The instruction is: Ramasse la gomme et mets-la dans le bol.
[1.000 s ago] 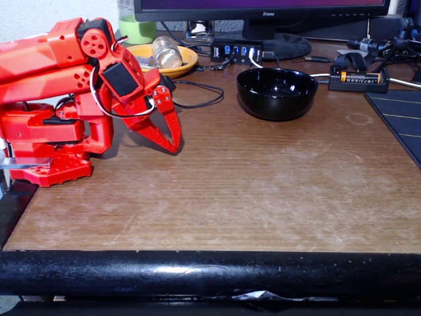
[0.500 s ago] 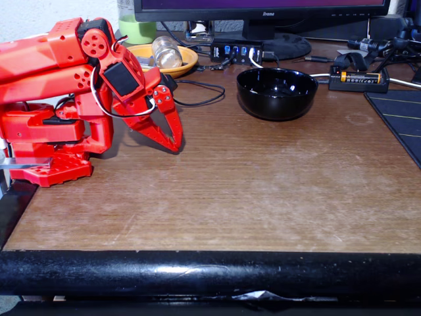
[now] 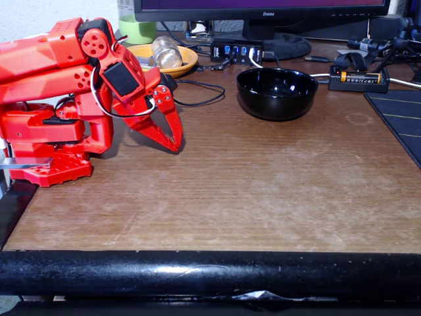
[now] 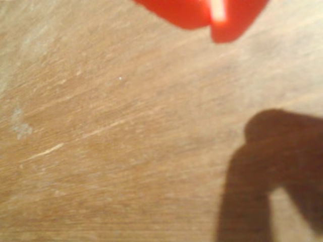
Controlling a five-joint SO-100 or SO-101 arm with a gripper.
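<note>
So in the fixed view the gripper point(image 3: 176, 146) sits pinched together, empty, far left by the base, bowl point(image 3: 277, 93) far centre, no eraser visible, while the wrist view shows bare table point(image 4: 126, 141), so finding it comes next.

Fixed view: set at the table's point(image 3: 263, 191) front edge, slightly raised, faced toward the monitor point(image 3: 263, 8) at the back. Wrist view: held close above the table point(image 4: 126, 141), faced down. Shared: the wooden tabletop.
</note>
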